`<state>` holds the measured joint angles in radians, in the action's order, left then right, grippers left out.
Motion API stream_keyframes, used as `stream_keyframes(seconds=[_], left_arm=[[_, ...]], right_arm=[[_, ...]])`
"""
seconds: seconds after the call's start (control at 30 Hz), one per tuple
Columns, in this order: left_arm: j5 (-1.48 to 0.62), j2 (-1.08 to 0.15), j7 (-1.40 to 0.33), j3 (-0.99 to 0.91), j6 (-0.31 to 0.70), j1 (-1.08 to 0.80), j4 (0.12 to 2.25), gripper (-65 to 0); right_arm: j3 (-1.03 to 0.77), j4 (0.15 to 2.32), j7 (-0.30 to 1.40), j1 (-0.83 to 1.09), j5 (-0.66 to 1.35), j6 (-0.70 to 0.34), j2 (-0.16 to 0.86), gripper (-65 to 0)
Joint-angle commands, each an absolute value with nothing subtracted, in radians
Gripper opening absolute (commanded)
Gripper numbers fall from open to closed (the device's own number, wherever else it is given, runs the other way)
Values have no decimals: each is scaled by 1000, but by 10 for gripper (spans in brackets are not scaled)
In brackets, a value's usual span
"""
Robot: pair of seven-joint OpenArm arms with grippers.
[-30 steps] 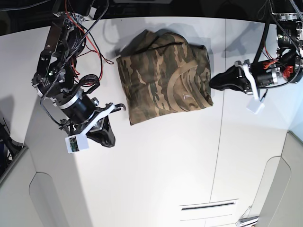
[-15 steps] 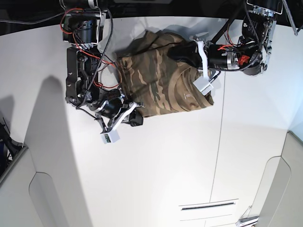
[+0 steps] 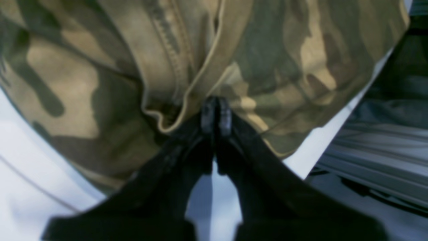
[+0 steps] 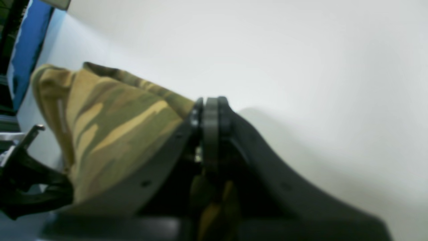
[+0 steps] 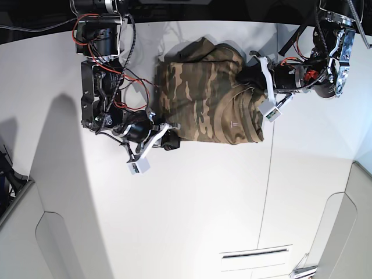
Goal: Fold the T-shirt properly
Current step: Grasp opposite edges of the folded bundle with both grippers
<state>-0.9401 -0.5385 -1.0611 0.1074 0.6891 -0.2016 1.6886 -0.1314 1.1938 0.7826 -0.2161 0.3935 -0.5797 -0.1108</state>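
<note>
**Both grippers closed against opposite edges of the folded T-shirt**

The camouflage T-shirt (image 5: 212, 99) lies as a compact folded packet on the white table (image 5: 192, 215), near its far edge. Compared with one second earlier, both arms have come down and slightly inward to the garment: the right gripper (image 5: 170, 141) now sits at the packet's near-left corner, the left gripper (image 5: 251, 74) at its far-right corner beside the ribbed collar (image 5: 232, 113). The packet has also shifted and turned slightly between them.

In both wrist views the jaws stand fully together; the left gripper (image 3: 215, 115) has its tips pressed into a fold of cloth, and the right gripper (image 4: 209, 113) lies against the shirt's edge. Whether either actually pinches fabric cannot be told. Judged from this, folding is nearly complete and the arms are tidying or squaring the packet.

Count: one T-shirt, two grippers, one table.
</note>
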Motion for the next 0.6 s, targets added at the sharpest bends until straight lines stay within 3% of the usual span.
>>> stream_keyframes(seconds=[0.0, 0.27, 0.57], left_arm=[[-915, -558, -1052, 102, 698, -182, 1702, -635], [-859, -600, -1037, 102, 698, -68, 1703, -635], [-1109, -693, -1127, 97, 698, -40, 1723, -635]], right_arm=[[-129, 1213, 771, -237, 429, -591, -114, -650], [-129, 1230, 812, -236, 482, -592, -113, -650], [-129, 1283, 747, -247, 478, -592, -115, -650]])
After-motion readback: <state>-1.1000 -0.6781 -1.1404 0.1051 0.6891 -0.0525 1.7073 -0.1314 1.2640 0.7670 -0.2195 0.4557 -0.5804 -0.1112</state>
